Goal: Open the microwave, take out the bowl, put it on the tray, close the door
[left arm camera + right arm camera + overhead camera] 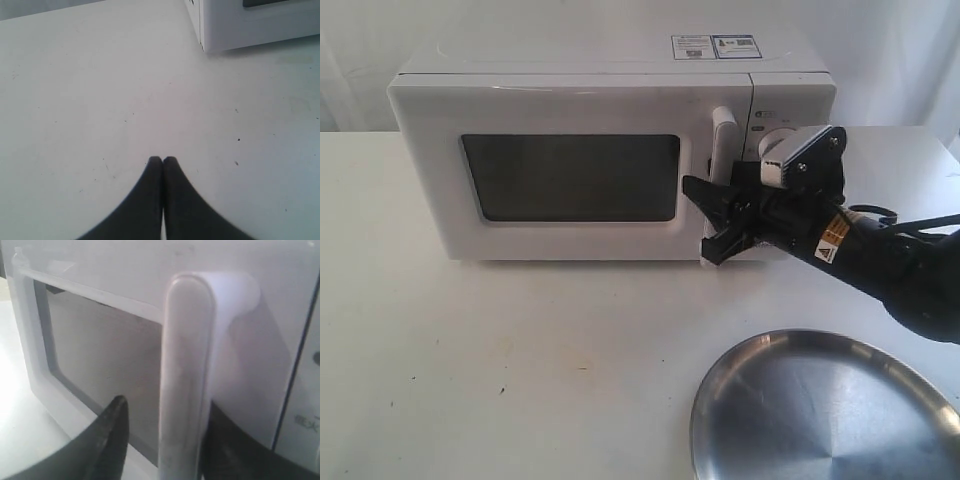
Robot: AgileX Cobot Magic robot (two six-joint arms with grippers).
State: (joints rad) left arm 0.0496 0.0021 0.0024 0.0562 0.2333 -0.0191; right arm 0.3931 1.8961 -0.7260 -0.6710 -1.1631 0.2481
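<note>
Counting: one microwave (pixel 590 95), one door (pixel 430 190) with one dark window (pixel 570 178) and one upright bar handle (pixel 723 135), one tray (pixel 820 420), two stickers (pixel 714 46) on the microwave's top, and my two grippers.
Dials: one round white dial (pixel 778 133) shows in part, behind the white camera box (pixel 800 152) on my right wrist.
Microwave: it stands at the back of the white table (pixel 520 350), with its door shut flush against the body.
Tray: it lies flat on the table near the front right, well apart from the microwave and cut off by the picture's edge.
Bowl: I cannot tell where it is; the dark window hides the inside.
Right arm: it comes in from the right edge of the exterior view and slants up and left toward the lower half of the handle.
Right gripper (pixel 697 220): my jaws are spread and straddle the bar. One finger (pixel 112 435) is on the window side with a clear gap to the bar. The other is on the control-panel side, mostly hidden behind the bar, and I cannot tell whether it touches. I am gripping nothing.
Left gripper (pixel 163 161): my fingertips are pressed together with nothing between them, and they hang over bare table near a lower corner of the microwave.
</note>
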